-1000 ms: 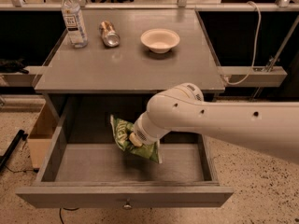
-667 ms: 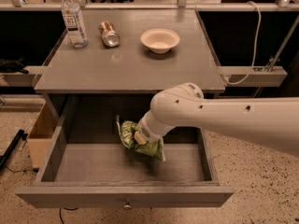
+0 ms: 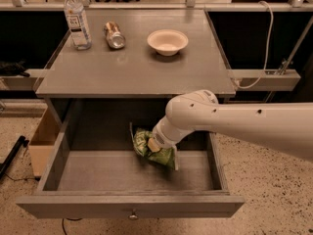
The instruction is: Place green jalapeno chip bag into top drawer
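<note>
Now, gripper (image 3: 154, 144) on green jalapeno chip bag (image 3: 164, 156), inside top drawer (image 3: 93, 173)

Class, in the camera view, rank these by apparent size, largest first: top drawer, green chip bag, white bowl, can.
1. top drawer
2. green chip bag and white bowl: alike, bowl farther, so unranked
3. can, smallest
The end effector is at the bag inside the drawer.

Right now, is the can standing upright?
No, the can lies on its side; the gripper is at the green jalapeno chip bag in the top drawer.
</note>
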